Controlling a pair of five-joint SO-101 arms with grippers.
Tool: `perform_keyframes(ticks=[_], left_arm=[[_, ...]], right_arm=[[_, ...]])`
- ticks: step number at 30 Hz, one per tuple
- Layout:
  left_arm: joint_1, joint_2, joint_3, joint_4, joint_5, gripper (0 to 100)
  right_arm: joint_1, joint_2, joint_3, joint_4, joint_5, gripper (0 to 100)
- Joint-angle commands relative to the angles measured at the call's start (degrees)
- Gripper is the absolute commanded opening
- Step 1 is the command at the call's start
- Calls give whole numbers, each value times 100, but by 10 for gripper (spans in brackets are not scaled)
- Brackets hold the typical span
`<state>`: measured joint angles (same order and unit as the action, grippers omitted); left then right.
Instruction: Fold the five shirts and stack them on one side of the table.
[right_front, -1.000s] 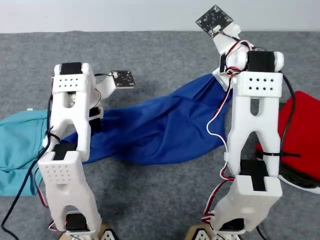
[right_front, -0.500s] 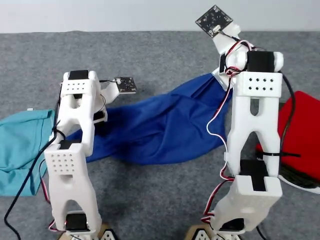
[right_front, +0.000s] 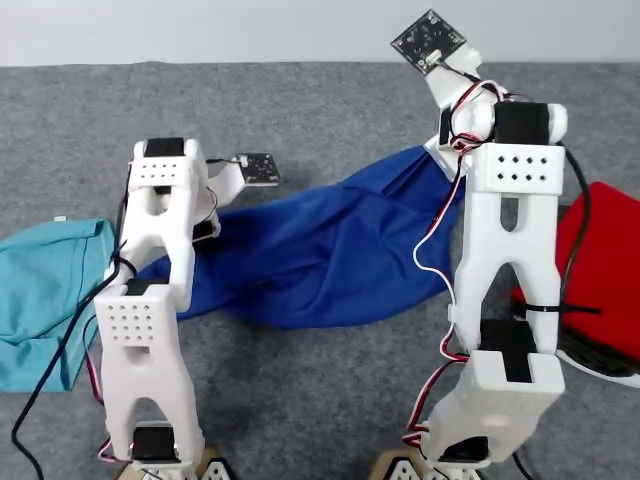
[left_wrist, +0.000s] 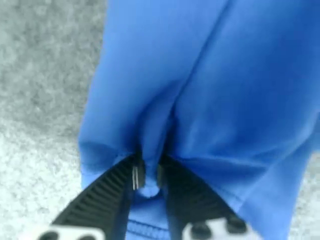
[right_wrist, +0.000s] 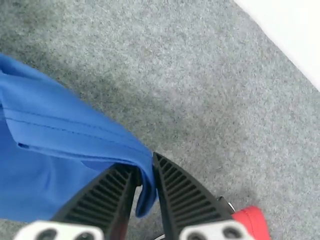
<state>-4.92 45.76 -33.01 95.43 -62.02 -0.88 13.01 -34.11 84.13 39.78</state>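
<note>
two flank blue shirt (right_front: 320, 255): teal shirt (right_front: 45, 285), red shirt (right_front: 608, 260) part-hidden.

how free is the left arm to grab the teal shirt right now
Probably not yet: the left claw is shut on the blue shirt and must let go first. The teal shirt lies uncovered nearby.

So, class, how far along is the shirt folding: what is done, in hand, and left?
Done, apparently: the teal shirt lies folded at the left edge. In hand: the blue shirt, pinched at opposite ends by the left gripper and right gripper. Left: folding it, then the red shirt and those piled under it on the right.
</note>
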Motion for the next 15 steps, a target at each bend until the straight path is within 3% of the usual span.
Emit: perform_keyframes(ticks=[1,15], left_arm=[[167,-387,-646,519,79,7],[396,-1530,-954,510,264,10]], right_arm=[[110,-40,-290,-92,-62,10],[101,-84,-290,-84,-70,10]])
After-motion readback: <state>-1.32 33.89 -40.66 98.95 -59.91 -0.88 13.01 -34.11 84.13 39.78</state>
